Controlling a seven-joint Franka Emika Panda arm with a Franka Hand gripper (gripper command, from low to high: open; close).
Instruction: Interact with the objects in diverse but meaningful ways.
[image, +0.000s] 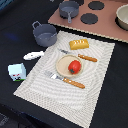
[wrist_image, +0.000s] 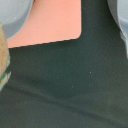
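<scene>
In the exterior view a red tomato (image: 74, 66) lies on a round tan plate (image: 63, 63) in the middle of a striped placemat (image: 97, 80). A golden bread loaf (image: 79, 44) rests at the mat's far edge. The grey two-handled pot (image: 45, 35) stands beyond the mat's corner on the exterior view's left. A flat white fish piece (image: 33, 55) and a white-and-blue milk carton (image: 16, 71) lie on the dark table left of the mat. The arm is out of the exterior view. In the wrist view my gripper (wrist_image: 70, 27) shows as two pale blurred fingers (wrist_image: 15, 15) set wide apart, nothing between them.
An orange-handled fork (image: 65, 79) and knife (image: 80, 56) flank the plate. A pink stove board (image: 107, 25) with black burners, a small dark pan (image: 69, 10) and a beige bowl (image: 122, 17) fills the far side. The wrist view shows that board's corner (wrist_image: 50, 22) over dark table (wrist_image: 75, 80).
</scene>
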